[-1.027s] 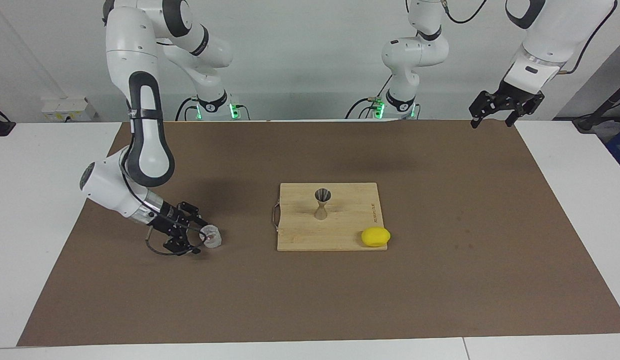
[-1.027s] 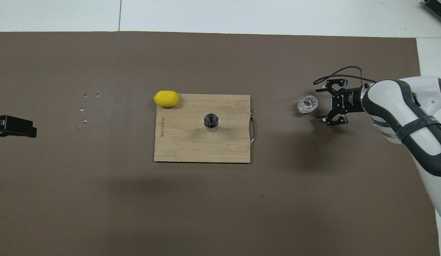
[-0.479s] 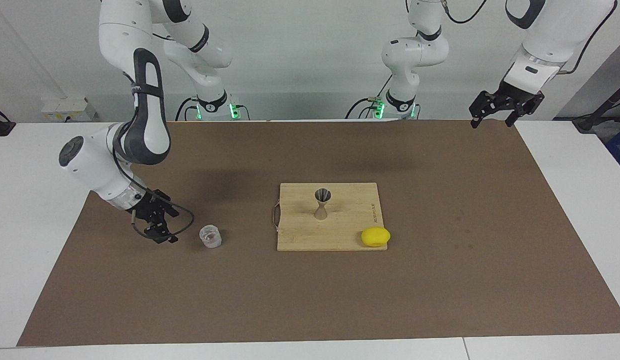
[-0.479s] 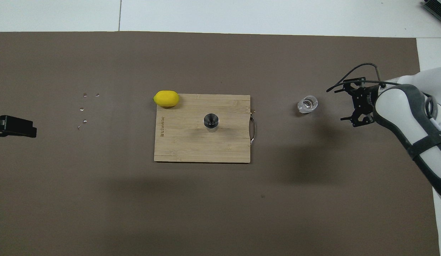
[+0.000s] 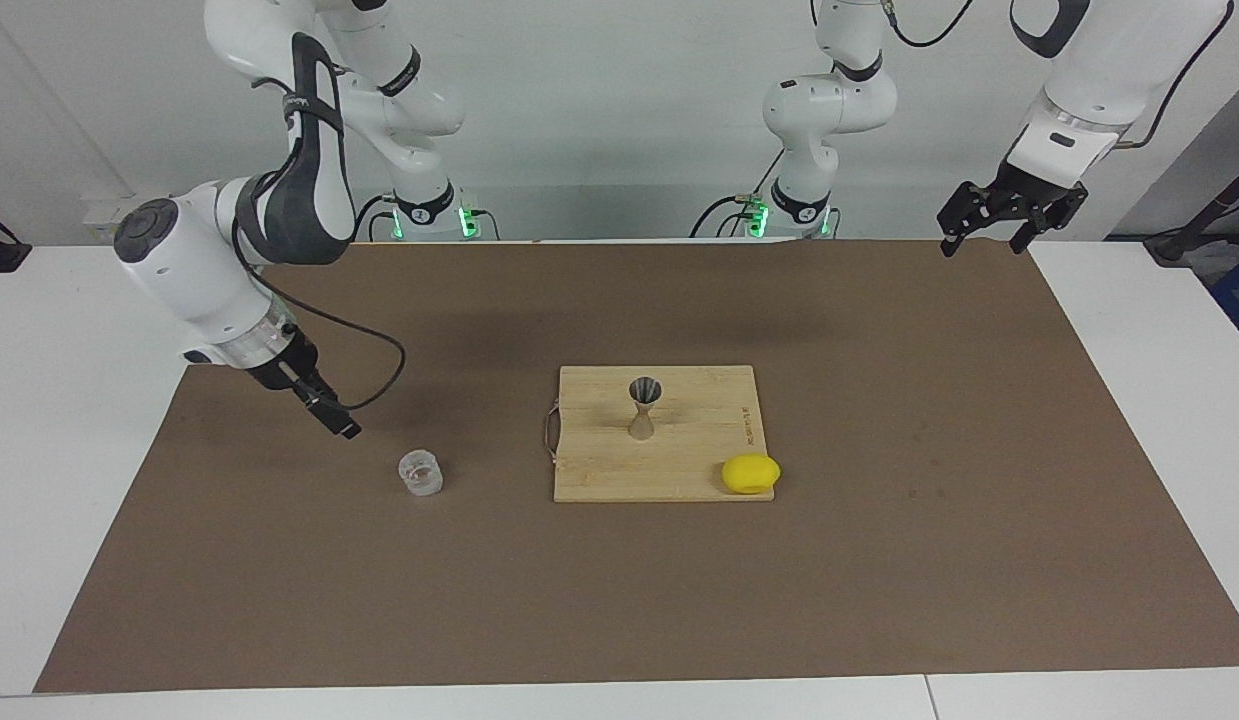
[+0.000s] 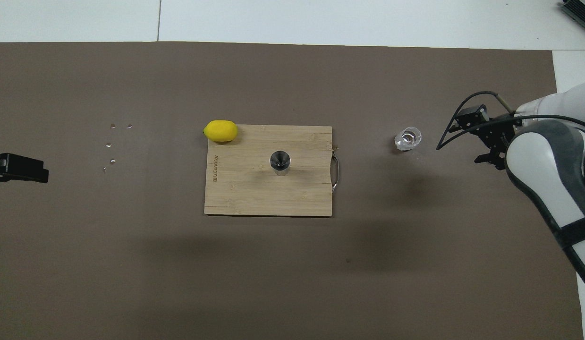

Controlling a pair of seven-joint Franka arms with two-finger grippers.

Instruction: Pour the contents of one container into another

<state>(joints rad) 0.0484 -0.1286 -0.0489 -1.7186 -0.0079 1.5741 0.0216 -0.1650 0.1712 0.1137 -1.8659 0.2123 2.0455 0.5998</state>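
The clear glass tumbler stands upright on the brown mat toward the right arm's end; it also shows in the overhead view. The grey metal jigger stands upright on the wooden cutting board, also seen from above. My right gripper is open and empty, raised over the mat beside the tumbler and apart from it; in the overhead view its fingers stand spread. My left gripper waits open and high over the mat's corner at the left arm's end.
A yellow lemon lies at the board's corner farthest from the robots, toward the left arm's end. The board has a metal handle facing the tumbler. Several tiny bits lie on the mat toward the left arm's end.
My right gripper has drawn back from the tumbler, risen and swung toward the robots. The tumbler now stands alone and upright. The left arm has not moved.
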